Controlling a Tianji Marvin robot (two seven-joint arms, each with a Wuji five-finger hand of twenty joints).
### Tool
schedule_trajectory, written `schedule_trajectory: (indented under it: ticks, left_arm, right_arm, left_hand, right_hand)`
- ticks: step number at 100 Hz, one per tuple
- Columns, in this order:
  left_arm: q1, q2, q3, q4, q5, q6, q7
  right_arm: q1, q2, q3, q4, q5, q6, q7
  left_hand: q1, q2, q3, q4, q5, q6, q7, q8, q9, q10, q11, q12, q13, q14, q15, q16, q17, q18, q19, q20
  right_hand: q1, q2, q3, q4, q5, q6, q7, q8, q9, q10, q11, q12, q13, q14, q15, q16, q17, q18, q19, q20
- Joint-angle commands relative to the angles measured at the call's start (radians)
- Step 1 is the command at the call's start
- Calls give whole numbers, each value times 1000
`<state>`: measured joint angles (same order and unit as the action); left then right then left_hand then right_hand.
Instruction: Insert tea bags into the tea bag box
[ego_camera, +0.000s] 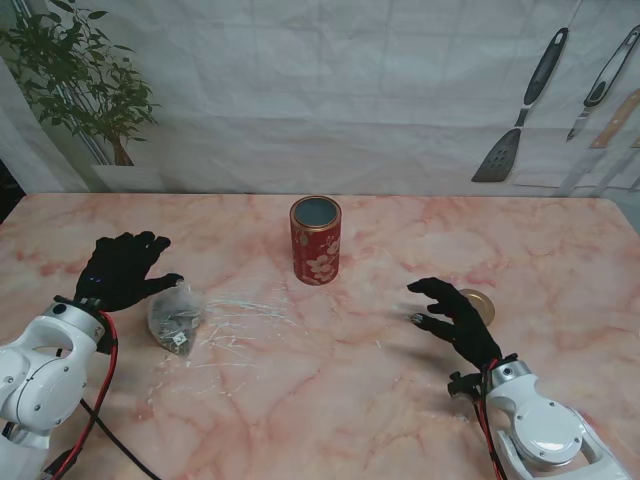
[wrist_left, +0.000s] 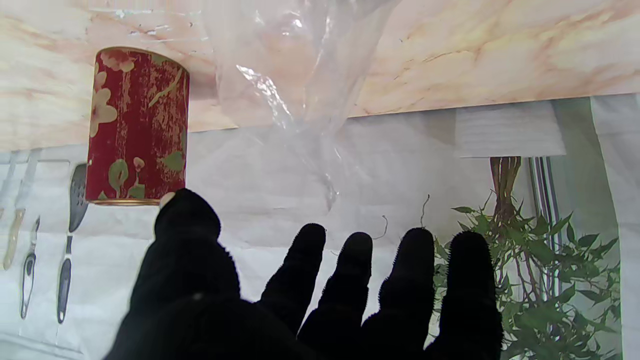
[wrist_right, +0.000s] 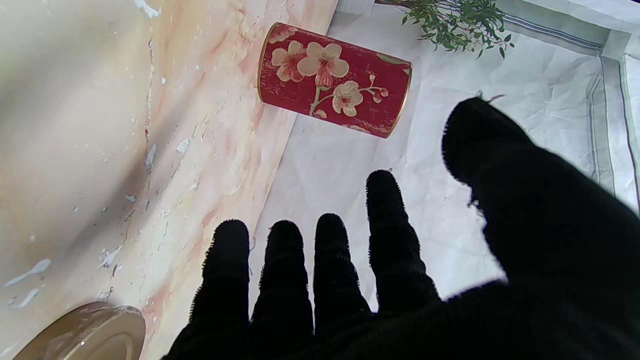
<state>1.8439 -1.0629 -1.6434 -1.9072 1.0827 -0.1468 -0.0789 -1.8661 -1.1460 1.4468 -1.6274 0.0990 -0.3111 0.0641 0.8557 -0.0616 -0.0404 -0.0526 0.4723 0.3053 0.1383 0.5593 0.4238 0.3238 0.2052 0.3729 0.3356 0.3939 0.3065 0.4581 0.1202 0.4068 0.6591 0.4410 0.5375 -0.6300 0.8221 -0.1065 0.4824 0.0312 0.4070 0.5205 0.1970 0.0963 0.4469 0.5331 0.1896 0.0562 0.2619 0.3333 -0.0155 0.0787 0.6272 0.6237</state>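
Observation:
A red floral tea tin (ego_camera: 316, 240) stands upright and open-topped in the middle of the marble table; it also shows in the wrist views (wrist_left: 136, 125) (wrist_right: 334, 79). A clear plastic bag (ego_camera: 177, 316) holding dark tea bags lies at the left, its film also in the left wrist view (wrist_left: 295, 75). My left hand (ego_camera: 122, 270) hovers just beside the bag with fingers spread, thumb close to it, holding nothing. My right hand (ego_camera: 457, 317) is open to the right of the tin, fingers apart and empty.
The tin's gold lid (ego_camera: 478, 305) lies on the table right behind my right hand, seen also at the wrist view's corner (wrist_right: 85, 335). White scuffs and scratches mark the table between bag and tin. A potted plant (ego_camera: 85, 90) stands at the back left.

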Motion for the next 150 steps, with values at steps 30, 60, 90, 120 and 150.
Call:
schedule_trajectory:
  ticks: [30, 60, 90, 120, 150]
  left_arm:
    - [2, 7, -27, -6, -28, -27, -41]
    - [2, -6, -5, 33, -67, -126, 104]
    - [2, -14, 49, 57, -90, -204, 193]
    - [-36, -23, 141, 135, -131, -223, 273]
    - [-45, -32, 199, 180, -173, -234, 313]
  right_arm:
    - [-2, -1, -1, 3, 1, -8, 11]
    - [0, 1, 2, 4, -16, -1, 12]
    - [1, 3, 3, 4, -34, 10, 14]
    - [7, 7, 1, 8, -50, 14, 25]
    - [13, 10, -1, 12, -70, 14, 30]
  left_hand:
    - [-30, -41, 13, 26, -48, -12, -35, -35, -52, -22, -29, -42, -39, -34, -96, -53, -10, -12, -59, -67]
    - [-125, -7, 11, 27, -79, -43, -39, -56, -66, -35, -45, -57, -62, -49, -118, -82, -34, -13, -127, -122]
    - [-129, -7, 17, 28, -76, -48, -31, -61, -55, -40, -45, -58, -52, -55, -115, -86, -23, -12, -129, -131]
    - [-122, -9, 18, 27, -71, -44, -26, -62, -53, -42, -40, -54, -44, -62, -110, -84, -16, -20, -116, -130]
    - [-117, -12, 18, 26, -64, -40, -22, -61, -54, -38, -38, -53, -48, -58, -110, -83, -17, -26, -106, -130]
  right_hand:
    - [9, 0, -13, 22, -10, -14, -8, 7, -37, -29, 10, -3, -25, -44, 19, 9, -11, -55, -27, 18]
    - [13, -8, -6, 22, -14, -17, -7, 7, -37, -31, 4, -5, -28, -45, 18, 7, -14, -61, -32, 19]
    - [10, -13, -3, 21, -23, -22, -9, 7, -39, -31, -4, -7, -32, -45, 16, 7, -16, -64, -38, 20]
    - [5, -21, 1, 21, -33, -25, -10, 7, -39, -30, -16, -9, -36, -46, 15, 6, -18, -66, -44, 21]
    - [1, -24, 4, 20, -41, -27, -11, 6, -40, -31, -23, -8, -39, -47, 15, 6, -19, -71, -50, 22]
